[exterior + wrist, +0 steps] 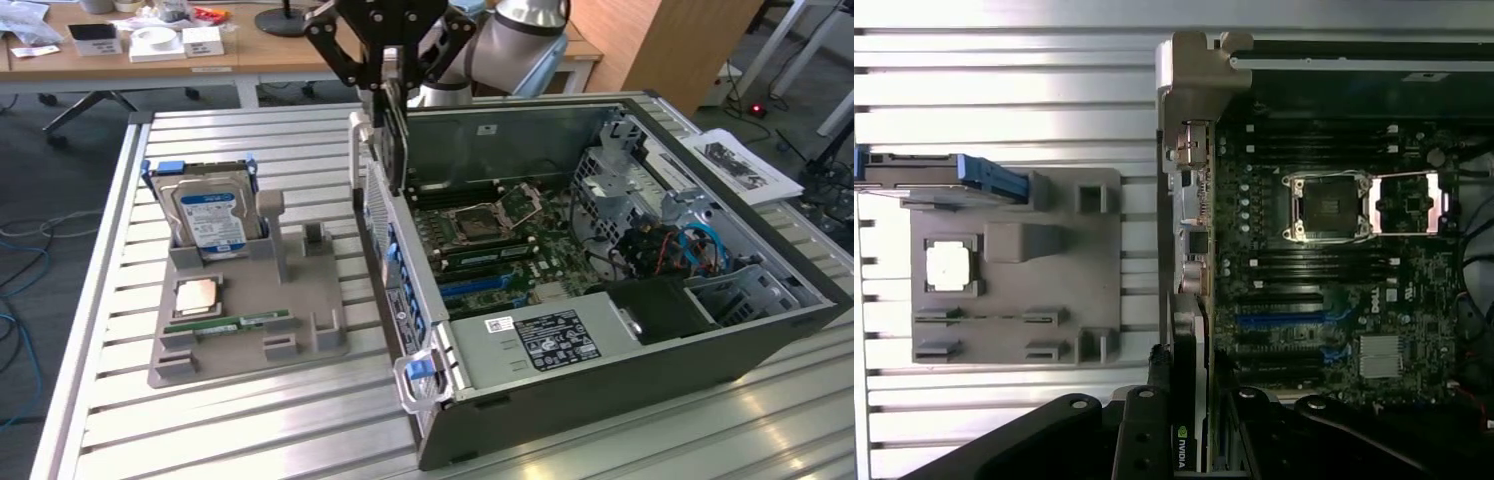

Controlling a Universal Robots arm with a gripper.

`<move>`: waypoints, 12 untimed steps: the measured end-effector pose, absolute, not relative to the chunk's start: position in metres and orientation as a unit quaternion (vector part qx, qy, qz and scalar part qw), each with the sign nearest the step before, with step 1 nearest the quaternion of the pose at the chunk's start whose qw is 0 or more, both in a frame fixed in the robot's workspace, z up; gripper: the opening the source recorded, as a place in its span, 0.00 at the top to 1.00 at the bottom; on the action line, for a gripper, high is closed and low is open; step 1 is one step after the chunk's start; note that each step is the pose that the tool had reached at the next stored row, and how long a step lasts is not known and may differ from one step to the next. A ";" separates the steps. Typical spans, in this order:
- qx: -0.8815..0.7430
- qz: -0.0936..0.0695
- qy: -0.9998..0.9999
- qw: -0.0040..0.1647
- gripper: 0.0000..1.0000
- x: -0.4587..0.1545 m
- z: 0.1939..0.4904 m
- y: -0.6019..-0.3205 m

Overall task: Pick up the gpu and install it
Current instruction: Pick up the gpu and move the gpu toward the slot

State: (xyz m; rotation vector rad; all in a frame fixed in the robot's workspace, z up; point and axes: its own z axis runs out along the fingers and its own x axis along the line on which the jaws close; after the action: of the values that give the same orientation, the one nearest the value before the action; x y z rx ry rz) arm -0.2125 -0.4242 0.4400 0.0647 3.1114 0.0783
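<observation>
Exterior view: claw (391,85) hangs above the rear wall of the open computer case (747,330), clamped on the gpu (395,130). Card is held on edge, upright, long side running down. Its lower end overlaps the rear wall from this angle; cannot tell whether they touch. Card is off the grey holder (254,340) and apart from the motherboard (494,245). Holder sits on the slatted counter (267,430), to the exterior view's left of the case. Hard drive (211,215) stands upright in the holder's slot; a processor chip (196,295) lies flat on it and a green RAM stick (247,323) stands on edge. Wrist view: gpu (1189,345) seen edge-on between the dark fingers (1139,435), NVIDIA mark readable. It lines up over the case's back wall, with the board's blue slots (1279,322) just beside it.
</observation>
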 end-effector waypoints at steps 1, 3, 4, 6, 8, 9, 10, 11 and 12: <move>0.021 0.026 0.999 0.014 0.73 -0.208 0.440 -0.424; 0.021 0.026 0.999 0.014 0.73 -0.199 0.440 -0.424; 0.021 0.027 0.999 0.014 0.73 -0.195 0.440 -0.424; 0.021 0.027 0.999 0.014 0.73 -0.186 0.440 -0.424; 0.021 0.028 0.999 0.014 0.73 -0.177 0.440 -0.424; 0.021 0.028 0.999 0.014 0.73 -0.172 0.440 -0.424; 0.021 0.029 0.999 0.014 0.73 -0.168 0.440 -0.424; 0.021 0.029 0.999 0.014 0.73 -0.163 0.440 -0.424; 0.021 0.029 0.999 0.014 0.73 -0.159 0.440 -0.424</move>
State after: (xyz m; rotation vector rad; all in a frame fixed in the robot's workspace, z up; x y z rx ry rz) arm -0.1588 -0.4242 0.4400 0.0649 3.1113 0.0918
